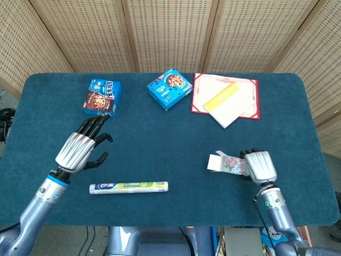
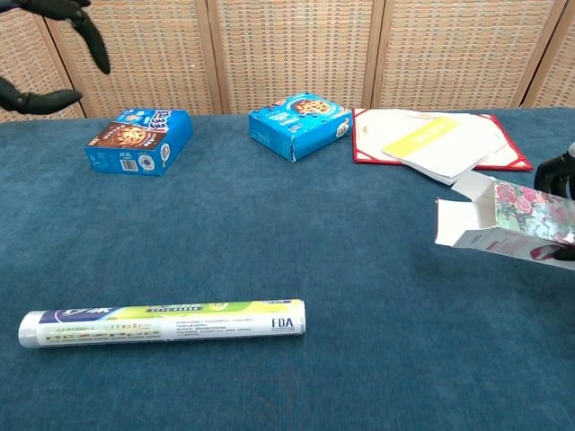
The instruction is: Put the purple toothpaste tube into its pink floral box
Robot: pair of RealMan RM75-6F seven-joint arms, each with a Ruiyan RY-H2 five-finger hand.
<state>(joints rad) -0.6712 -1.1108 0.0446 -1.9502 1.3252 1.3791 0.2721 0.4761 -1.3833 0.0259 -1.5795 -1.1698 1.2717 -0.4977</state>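
Observation:
The roll of cling film, white with green and yellow print, lies flat near the table's front edge. My right hand [image 1: 260, 166] grips the pink floral box [image 1: 230, 164] [image 2: 510, 221] at the front right, held about level with its open flap end pointing left. In the chest view only dark fingertips [image 2: 555, 167] of that hand show at the right edge. My left hand [image 1: 81, 149] hovers open above the table, up and to the left of the roll, holding nothing; its dark fingers [image 2: 56, 45] show at the chest view's top left.
Two blue cookie boxes [image 1: 102, 98] [image 1: 170, 88] stand at the back of the blue table [image 1: 160, 138]. A red folder [image 1: 226, 94] with a yellow booklet [image 1: 224, 96] and white papers lies at the back right.

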